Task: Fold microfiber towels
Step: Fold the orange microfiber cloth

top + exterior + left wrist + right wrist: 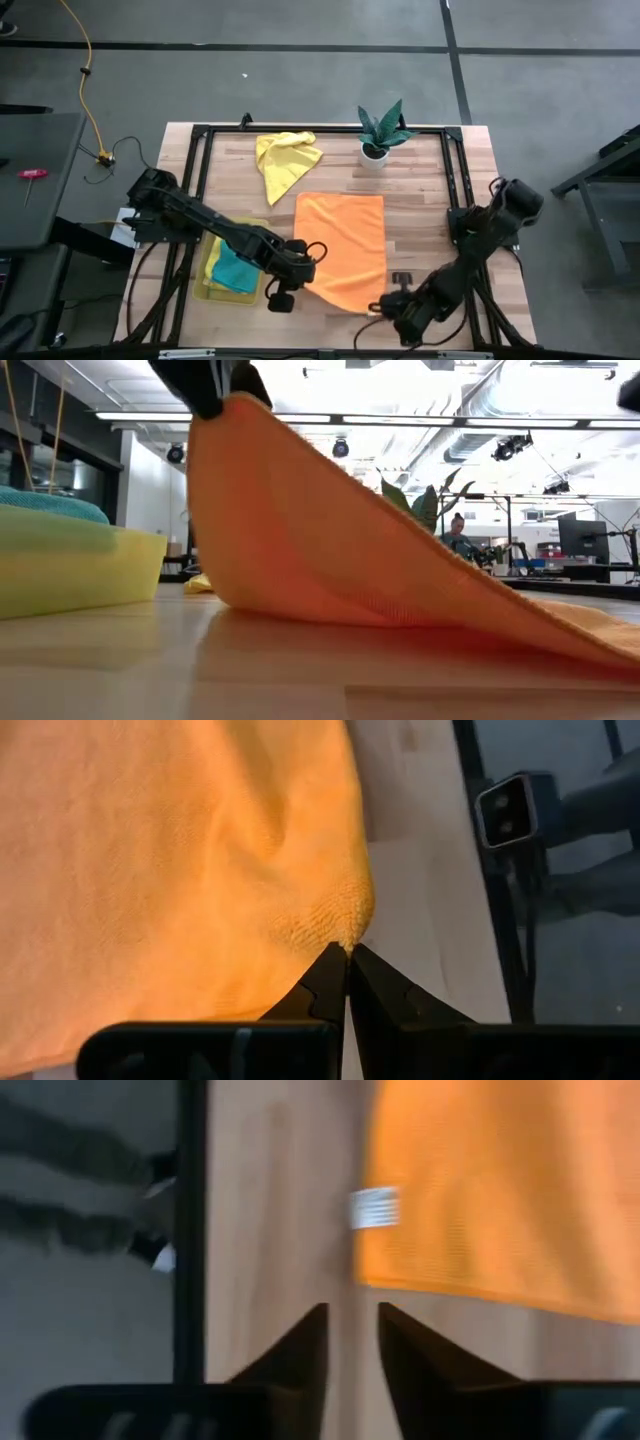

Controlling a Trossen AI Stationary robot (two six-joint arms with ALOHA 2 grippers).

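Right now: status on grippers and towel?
Left gripper shut on orange towel corner, lifted. Right gripper open, empty, beside towel edge. Nothing blocking.

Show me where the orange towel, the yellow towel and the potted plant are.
orange towel (342,235): high view, middle of the cloth.
yellow towel (282,158): high view, centre of the crumpled cloth.
potted plant (381,128): high view, on its leaves.

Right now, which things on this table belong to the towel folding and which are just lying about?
Part of the job:
orange towel, one corner pinched by the left claw
yellow towel
teal towel
right claw, open, holding nothing

Just lying about:
yellow plastic tray, holding the teal towel
potted plant
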